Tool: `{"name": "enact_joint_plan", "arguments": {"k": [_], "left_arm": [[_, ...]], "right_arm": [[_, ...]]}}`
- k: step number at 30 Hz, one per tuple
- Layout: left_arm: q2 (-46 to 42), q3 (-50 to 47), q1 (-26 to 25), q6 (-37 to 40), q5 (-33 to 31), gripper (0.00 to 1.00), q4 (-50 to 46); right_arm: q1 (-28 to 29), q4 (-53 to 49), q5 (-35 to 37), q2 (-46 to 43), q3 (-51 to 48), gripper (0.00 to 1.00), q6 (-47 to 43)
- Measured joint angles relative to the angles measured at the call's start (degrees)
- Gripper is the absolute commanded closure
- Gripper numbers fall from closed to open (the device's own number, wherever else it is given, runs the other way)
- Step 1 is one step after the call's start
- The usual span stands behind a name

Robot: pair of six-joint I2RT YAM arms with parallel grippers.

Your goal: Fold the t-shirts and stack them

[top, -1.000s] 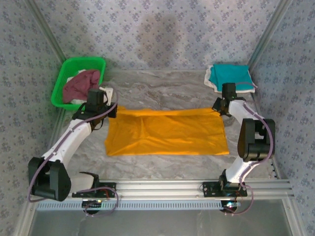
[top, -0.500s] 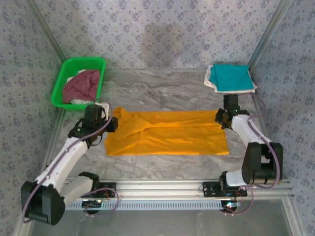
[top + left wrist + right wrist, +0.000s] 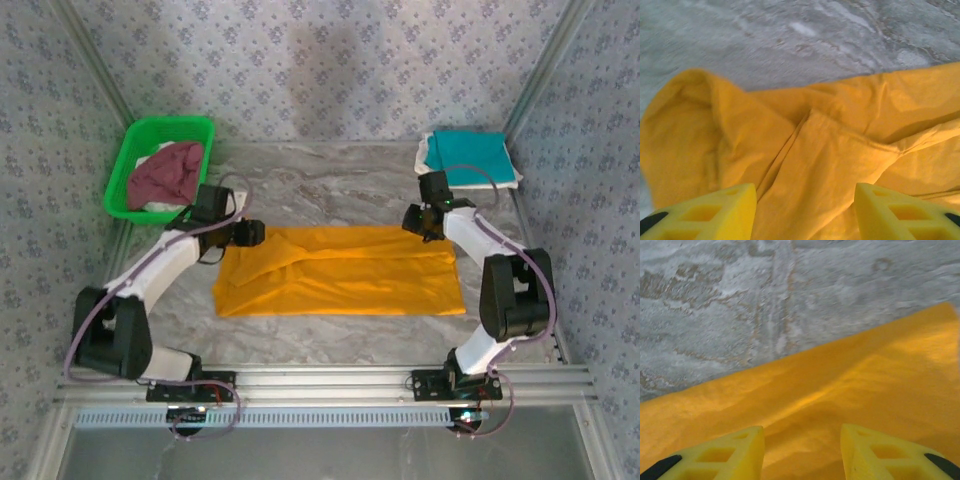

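the orange t-shirt is found lying folded at the centre of the table, its far edge just released. the left gripper and right gripper are seen parted, empty, above its far corners. this fold is not yet judged complete.

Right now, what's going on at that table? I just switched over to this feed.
Two arms are working on an orange-yellow shirt, which lies on the table folded into a wide strip. The left gripper is over its far left corner and the right gripper is over its far right corner. Both have their jaws open and hold nothing. A folded teal shirt sits on a white one at the far right. A maroon shirt lies in the green basket at the far left.
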Motion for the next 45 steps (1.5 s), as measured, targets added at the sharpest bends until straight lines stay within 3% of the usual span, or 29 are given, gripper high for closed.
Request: {"name": "enact_joint_plan", "arguments": {"k": [6, 15, 19, 22, 24, 26, 29, 45], "left_arm": [[12.98, 10.71, -3.28, 5.01, 2.49, 0.39, -1.75], [21.20, 12.74, -3.80, 8.24, 2.56, 0.39, -3.50], [23.65, 13.46, -3.82, 8.59, 2.34, 0.45, -3.39], [24.79, 13.46, -3.82, 8.52, 2.10, 0.55, -3.28], [24.98, 13.46, -3.82, 8.39, 1.95, 0.71, -3.28], [24.96, 13.46, -3.82, 8.44, 1.90, 0.78, -3.02], [24.94, 13.40, -3.82, 8.31, 1.68, 0.98, -2.49], [17.70, 12.74, -6.14, 7.50, 0.07, 1.00, -3.30]], "right_arm": [[0.02, 1.38, -0.61, 1.51, -0.42, 0.53, 0.02], [-1.55, 2.54, -0.61, -0.57, -3.89, 0.52, 0.02], [-1.99, 2.75, -0.59, -1.49, -3.91, 0.52, 0.02], [-2.19, 2.97, -0.61, -1.95, -4.22, 0.52, 0.02], [-2.36, 3.19, -0.61, -2.58, -4.79, 0.52, 0.02], [-2.62, 3.19, -0.61, -3.04, -4.90, 0.51, 0.02], [-2.89, 3.45, -0.59, -3.67, -5.03, 0.51, 0.02], [-3.19, 3.63, -0.61, -4.24, -5.57, 0.51, 0.02]]}}
